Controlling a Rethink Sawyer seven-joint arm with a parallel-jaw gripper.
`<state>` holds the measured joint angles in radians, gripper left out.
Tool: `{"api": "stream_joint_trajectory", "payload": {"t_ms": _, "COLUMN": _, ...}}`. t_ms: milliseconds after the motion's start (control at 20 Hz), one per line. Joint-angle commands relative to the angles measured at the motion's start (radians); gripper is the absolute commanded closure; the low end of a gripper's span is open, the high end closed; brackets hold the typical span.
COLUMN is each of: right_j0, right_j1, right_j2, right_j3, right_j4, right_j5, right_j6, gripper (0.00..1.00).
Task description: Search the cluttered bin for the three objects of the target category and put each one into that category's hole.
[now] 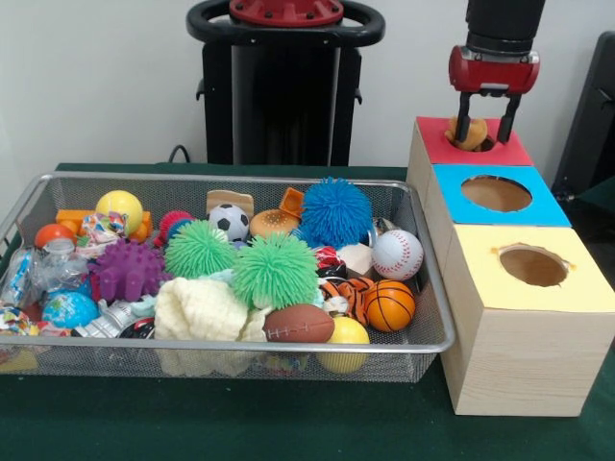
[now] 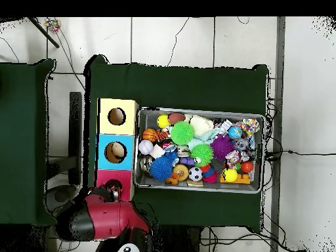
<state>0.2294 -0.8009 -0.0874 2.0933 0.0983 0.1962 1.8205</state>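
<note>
Your hand [image 1: 484, 130] sits directly over red-surround hole [image 1: 502, 152], far right on desk, fingers open around tan plush toy [image 1: 471, 133], which is half inside hole. Toy is already released. Tiger-striped plush [image 1: 348, 293] lies near right in wire basket [image 1: 240, 344].

Both views are evenly and softly lit, with no hard shadows. In the front view, the silver wire-mesh basket's rim [image 1: 288, 343] catches pale glare, and a dim shadow lies on the dark green table cloth [image 1: 240, 423] beneath it. The glossy yellow ball [image 1: 119, 206] shows a small highlight. The overhead view is slightly soft.
</note>
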Motion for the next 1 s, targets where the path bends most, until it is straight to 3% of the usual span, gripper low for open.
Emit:
{"api": "stream_joint_trajectory", "payload": {"t_ms": 50, "right_j0": -0.049, "right_j1": 0.0, "right_j2": 0.049, "right_j3": 0.066, "right_j4": -0.042, "right_j5": -0.057, "right_j6": 0.136, "gripper": 0.0}}
{"api": "stream_joint_trajectory", "payload": {"t_ms": 650, "right_j0": -0.052, "right_j1": -0.039, "right_j2": 0.059, "right_j3": 0.093, "right_j4": -0.035, "right_j5": -0.049, "right_j6": 0.137, "gripper": 0.0}}
{"api": "stream_joint_trajectory", "payload": {"t_ms": 1000, "right_j0": -0.013, "right_j1": -0.058, "right_j2": 0.042, "right_j3": 0.088, "right_j4": -0.019, "right_j5": -0.018, "right_j6": 0.149, "gripper": 0.0}}
